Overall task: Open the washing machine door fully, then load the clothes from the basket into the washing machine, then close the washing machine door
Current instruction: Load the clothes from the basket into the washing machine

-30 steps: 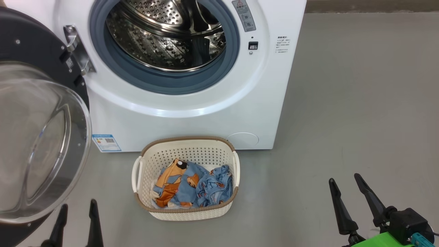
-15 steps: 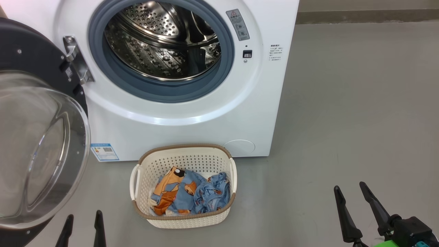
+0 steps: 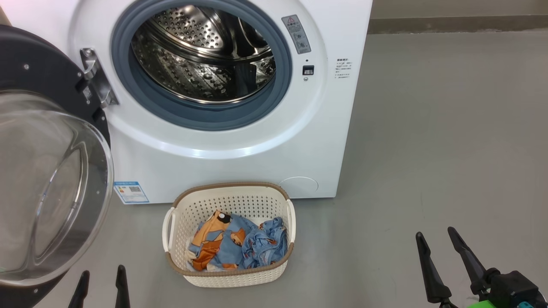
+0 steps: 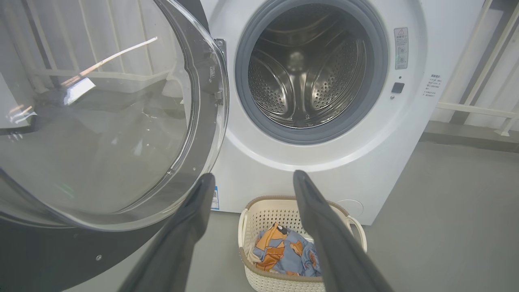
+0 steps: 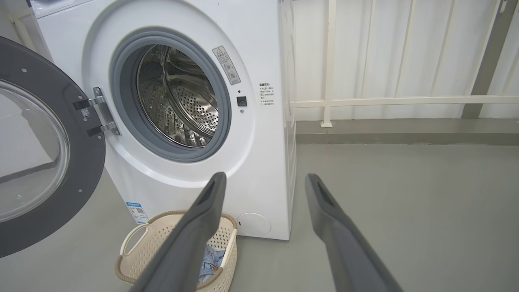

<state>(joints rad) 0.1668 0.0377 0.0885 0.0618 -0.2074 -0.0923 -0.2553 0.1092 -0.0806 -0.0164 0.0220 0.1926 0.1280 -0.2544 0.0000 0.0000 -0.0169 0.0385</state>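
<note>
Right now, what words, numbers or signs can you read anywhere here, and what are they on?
Grey sticker on the washer front: a red warning triangle at its top; print below too small to read.
Black print right of it: too small to read.
Blue-white label, washer's lower left: a QR-style square; words blurred.
No brand or number is legible.

We are viewing a bright, evenly and softly lit scene. The steel drum (image 3: 201, 55) is throwing small glints, and the glass of the washing machine door (image 4: 101, 113) is mirroring pale streaks. The basket (image 3: 227, 185) is casting only a faint shadow on the floor (image 3: 428, 149). In the wrist views straight lines are bowing toward the edges, and the left gripper (image 4: 253, 174) is showing soft, slightly blurred fingers (image 4: 182, 235).
</note>
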